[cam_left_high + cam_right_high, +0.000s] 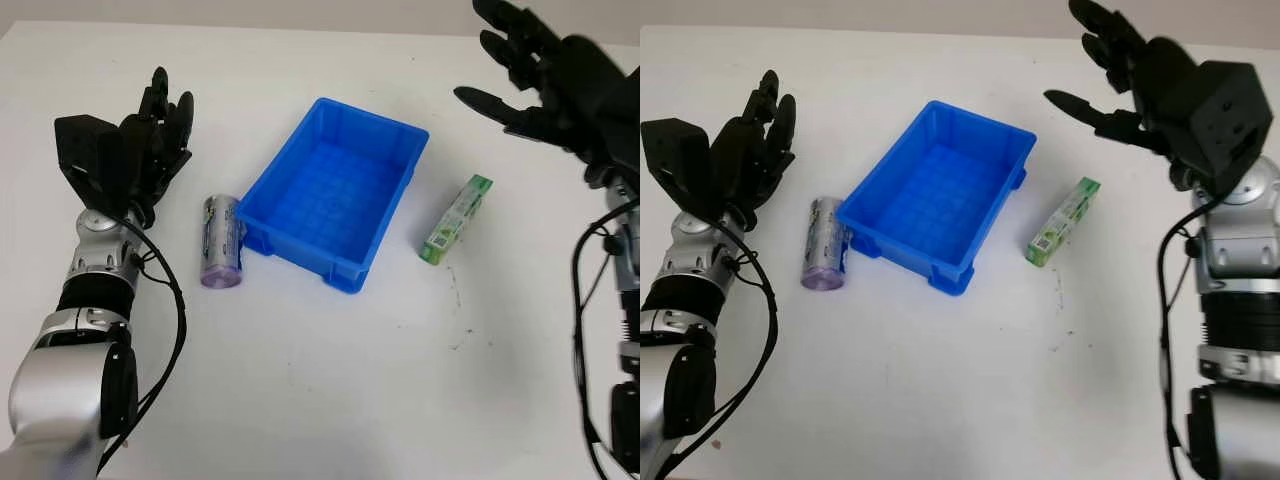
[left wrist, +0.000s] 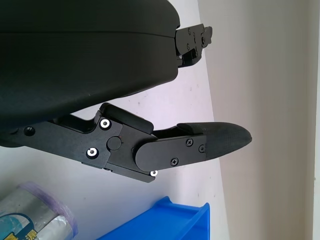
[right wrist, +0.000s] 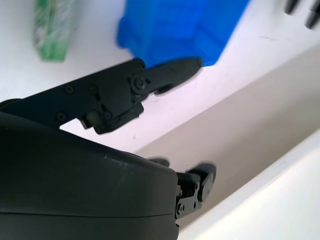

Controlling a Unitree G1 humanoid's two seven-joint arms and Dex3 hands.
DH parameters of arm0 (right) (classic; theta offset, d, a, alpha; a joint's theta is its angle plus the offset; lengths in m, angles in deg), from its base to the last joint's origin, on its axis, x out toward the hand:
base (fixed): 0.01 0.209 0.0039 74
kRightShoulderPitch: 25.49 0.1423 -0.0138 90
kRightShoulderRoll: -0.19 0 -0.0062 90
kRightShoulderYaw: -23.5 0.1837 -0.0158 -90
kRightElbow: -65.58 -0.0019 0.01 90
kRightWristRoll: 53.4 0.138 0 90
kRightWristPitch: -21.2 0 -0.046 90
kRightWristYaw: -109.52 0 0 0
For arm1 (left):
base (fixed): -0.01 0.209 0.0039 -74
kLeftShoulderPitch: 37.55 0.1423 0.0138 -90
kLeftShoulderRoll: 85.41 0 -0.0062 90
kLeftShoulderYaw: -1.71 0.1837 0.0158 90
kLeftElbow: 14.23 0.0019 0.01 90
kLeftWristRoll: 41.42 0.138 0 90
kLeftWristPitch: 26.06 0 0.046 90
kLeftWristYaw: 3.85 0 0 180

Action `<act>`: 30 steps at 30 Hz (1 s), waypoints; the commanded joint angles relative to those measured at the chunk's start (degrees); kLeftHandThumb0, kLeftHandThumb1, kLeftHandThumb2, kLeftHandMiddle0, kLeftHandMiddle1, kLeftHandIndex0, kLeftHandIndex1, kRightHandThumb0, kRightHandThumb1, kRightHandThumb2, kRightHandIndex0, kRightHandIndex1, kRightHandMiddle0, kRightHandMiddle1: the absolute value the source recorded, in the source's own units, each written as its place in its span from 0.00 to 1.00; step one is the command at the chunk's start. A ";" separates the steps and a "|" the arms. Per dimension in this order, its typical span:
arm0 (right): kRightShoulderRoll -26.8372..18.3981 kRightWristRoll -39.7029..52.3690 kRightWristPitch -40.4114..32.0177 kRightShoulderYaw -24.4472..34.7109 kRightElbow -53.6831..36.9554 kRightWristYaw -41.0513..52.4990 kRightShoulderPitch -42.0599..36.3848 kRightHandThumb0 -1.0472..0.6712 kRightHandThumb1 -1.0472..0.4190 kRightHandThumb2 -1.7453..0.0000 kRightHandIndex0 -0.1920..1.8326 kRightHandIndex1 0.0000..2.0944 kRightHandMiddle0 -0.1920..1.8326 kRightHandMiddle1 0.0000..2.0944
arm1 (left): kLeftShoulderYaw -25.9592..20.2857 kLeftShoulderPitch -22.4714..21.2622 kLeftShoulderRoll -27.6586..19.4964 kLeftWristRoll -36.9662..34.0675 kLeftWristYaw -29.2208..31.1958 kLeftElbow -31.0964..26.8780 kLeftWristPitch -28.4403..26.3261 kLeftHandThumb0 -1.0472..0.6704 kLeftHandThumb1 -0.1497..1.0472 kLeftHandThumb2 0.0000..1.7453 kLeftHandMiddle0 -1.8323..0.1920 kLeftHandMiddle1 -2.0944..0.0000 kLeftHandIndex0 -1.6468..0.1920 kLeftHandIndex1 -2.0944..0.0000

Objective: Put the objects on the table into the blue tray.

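Left eye view shows a blue tray (image 1: 335, 190) set at an angle in the middle of the white counter (image 1: 330, 380), with nothing inside it, so the task looks not yet started. One silver can (image 1: 222, 241) lies on its side just beside the tray's left wall, seemingly touching or nearly touching the near-left corner. One green box (image 1: 457, 219) lies to the right of the tray, a little apart from it. That makes two loose things to move and one tray to receive them.

The left robot hand (image 1: 150, 140) hovers to the left of the tray, just beyond the can and a little farther back, holding nothing and open. It is probably placed there because the can is its nearest target. The right robot hand (image 1: 535, 85) hangs raised to the right of the tray, beyond the box, also open and holding nothing; its position suits a reach down toward the box.

Each thing lies on the side of the tray nearest one arm, so a one-hand-per-item split seems likely.
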 commanded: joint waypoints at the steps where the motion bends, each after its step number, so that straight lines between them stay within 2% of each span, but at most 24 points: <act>1: -3.54 -1.88 2.04 -1.14 -2.10 1.73 -1.24 0.43 0.23 0.97 0.32 0.11 0.27 0.20 | -0.13 -1.08 -0.05 -0.30 0.30 -0.30 0.37 0.19 1.00 0.30 1.00 1.00 1.00 1.00; 5: -8.96 -7.88 6.92 -3.13 -2.89 3.63 -3.36 0.43 0.24 0.97 0.35 0.07 0.37 0.06 | 0.13 -1.77 0.19 -0.28 0.80 0.14 0.04 0.19 1.00 0.31 1.00 1.00 1.00 1.00; 12: -13.62 -11.98 14.61 -6.09 -0.80 7.36 -3.35 0.42 0.22 0.97 0.38 0.06 0.40 0.04 | 0.40 -2.10 0.36 0.05 0.42 0.04 -0.09 0.19 1.00 0.31 1.00 1.00 1.00 1.00; 15: -14.91 -13.40 15.57 -7.18 -0.40 9.16 -2.57 0.43 0.20 0.96 0.39 0.06 0.42 0.04 | 0.43 -2.08 0.20 0.08 0.43 0.28 0.12 0.19 1.00 0.30 1.00 1.00 1.00 1.00; 21: -14.87 -14.90 11.83 -8.30 -4.09 12.75 -2.59 0.44 0.18 0.96 0.40 0.05 0.43 0.03 | 0.27 -1.92 0.19 -0.11 0.42 0.31 0.05 0.19 1.00 0.30 1.00 1.00 1.00 1.00; 30: -11.07 -14.74 12.97 -10.86 -2.71 11.46 -3.95 0.47 0.18 0.97 0.43 0.05 0.45 0.03 | 0.52 -1.81 0.10 0.24 -0.11 0.06 -0.41 0.19 1.00 0.30 1.00 1.00 1.00 1.00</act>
